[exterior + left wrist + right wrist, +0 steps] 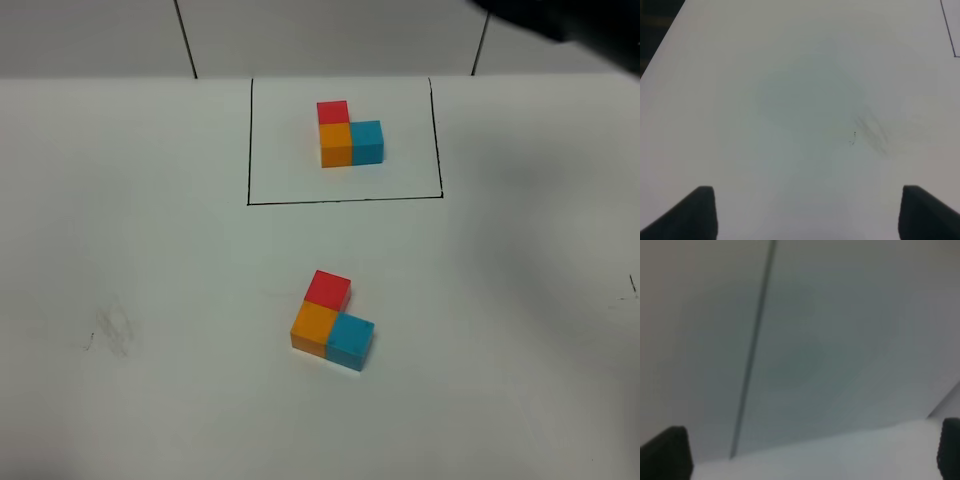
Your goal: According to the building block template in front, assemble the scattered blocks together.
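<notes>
The template (349, 134) is an L of red, orange and blue cubes inside a thin black drawn rectangle (344, 200) at the back of the white table. Nearer the front, the unframed red cube (328, 289), orange cube (315, 327) and light blue cube (351, 340) sit touching in the same L shape, slightly rotated. Only my right gripper shows in the exterior high view. My left gripper (807, 212) is open above bare table, its dark fingertips (695, 212) wide apart. My right gripper (805, 452) is open, facing a blurred grey surface with a dark line; its fingertips (667, 450) are wide apart.
Faint smudges mark the table at the left (108, 330), also seen in the left wrist view (871, 131). A corner of the drawn rectangle (950, 35) shows there. A small dark mark (632, 285) lies at the right edge. A dark shape (560, 20) fills the top right corner.
</notes>
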